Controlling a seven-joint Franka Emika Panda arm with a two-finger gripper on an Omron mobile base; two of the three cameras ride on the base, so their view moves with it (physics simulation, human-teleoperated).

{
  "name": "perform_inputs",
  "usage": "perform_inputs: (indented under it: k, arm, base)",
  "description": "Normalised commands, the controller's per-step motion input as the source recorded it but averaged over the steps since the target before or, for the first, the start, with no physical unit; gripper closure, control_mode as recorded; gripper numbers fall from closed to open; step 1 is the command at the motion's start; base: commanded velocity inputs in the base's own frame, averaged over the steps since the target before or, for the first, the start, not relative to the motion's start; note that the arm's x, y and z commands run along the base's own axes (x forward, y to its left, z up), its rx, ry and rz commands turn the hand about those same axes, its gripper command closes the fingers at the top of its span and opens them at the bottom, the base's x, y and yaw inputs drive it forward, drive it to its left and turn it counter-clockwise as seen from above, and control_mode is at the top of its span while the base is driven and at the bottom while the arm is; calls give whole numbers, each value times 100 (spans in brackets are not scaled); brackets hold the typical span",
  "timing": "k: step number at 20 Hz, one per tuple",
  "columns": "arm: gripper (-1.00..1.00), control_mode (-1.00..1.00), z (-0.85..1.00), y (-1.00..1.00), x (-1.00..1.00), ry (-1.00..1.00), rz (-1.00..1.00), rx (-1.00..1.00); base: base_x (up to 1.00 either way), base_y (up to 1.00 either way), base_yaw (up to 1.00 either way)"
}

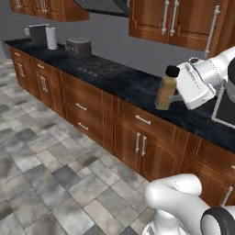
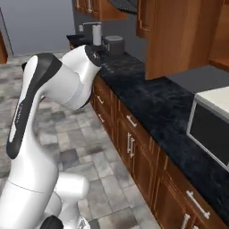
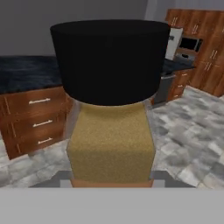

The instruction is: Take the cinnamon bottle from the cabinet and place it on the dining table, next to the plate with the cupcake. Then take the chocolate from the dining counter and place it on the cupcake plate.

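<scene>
- Bottle (image 1: 166, 90) first, in the left base view: we see it tan with a black cap, upright, carried in the air in front of the back-wall counter (image 1: 114, 78). The gripper (image 1: 176, 95) is closed on its lower body from the right side, jaws narrowed to the bottle's width.
- Right base view: we see the arm (image 2: 53, 85) bent high beside the counter, and a cabinet (image 2: 179, 36) door hanging open above it. We cannot make out the hand or the bottle here.
- Hand view: the bottle (image 3: 109, 131) stands right before the camera, cap on top, with floor and drawers behind.
- We judge the fetch from the cabinet done and the carry in hand. Next calls for the base to drive to the dining table, find the plate, and set the bottle down upright just beside it.
</scene>
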Motion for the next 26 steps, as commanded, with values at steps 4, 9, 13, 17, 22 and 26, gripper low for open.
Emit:
perform_inputs:
  k: [4, 9, 13, 17, 22, 26]
  arm:
    - [100, 100, 0, 0, 0, 0, 0, 0]
    - [100, 100, 0, 0, 0, 0, 0, 0]
    - [100, 100, 0, 0, 0, 0, 0, 0]
    - [100, 100, 0, 0, 0, 0, 0, 0]
    - [100, 100, 0, 0, 0, 0, 0, 0]
    - [100, 100, 0, 0, 0, 0, 0, 0]
  base:
    - [-1, 0, 100]
    - [-2, 0, 100]
    - [-1, 0, 100]
    - [17, -13, 80]
    - [48, -20, 54]
    - [72, -7, 43]
